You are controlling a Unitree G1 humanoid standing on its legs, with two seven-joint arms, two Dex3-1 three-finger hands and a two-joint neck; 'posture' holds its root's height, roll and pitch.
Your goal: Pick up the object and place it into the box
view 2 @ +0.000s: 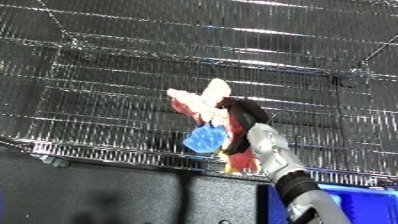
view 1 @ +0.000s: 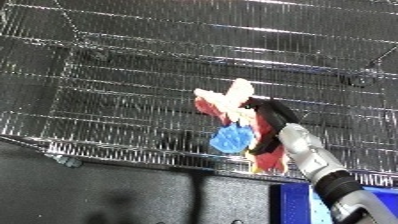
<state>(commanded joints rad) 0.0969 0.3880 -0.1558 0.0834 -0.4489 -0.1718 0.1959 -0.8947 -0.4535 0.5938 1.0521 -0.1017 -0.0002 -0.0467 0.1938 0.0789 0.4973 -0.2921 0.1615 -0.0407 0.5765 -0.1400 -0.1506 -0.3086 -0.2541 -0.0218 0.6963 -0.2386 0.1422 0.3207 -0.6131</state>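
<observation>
Left eye view: right hand (view 1: 266, 117) curled round a red, cream and blue soft toy (view 1: 229, 112), raised in front of the wire mesh shelf (view 1: 115, 90); pickup looks done, blue bin (view 1: 298, 197) at lower right awaits drop.

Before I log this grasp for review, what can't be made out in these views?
- Toy: its kind is blurred; the right hand covers part of it.
- Blue bin: cut off by the lower right edge.
- Left hand: out of both views.
</observation>
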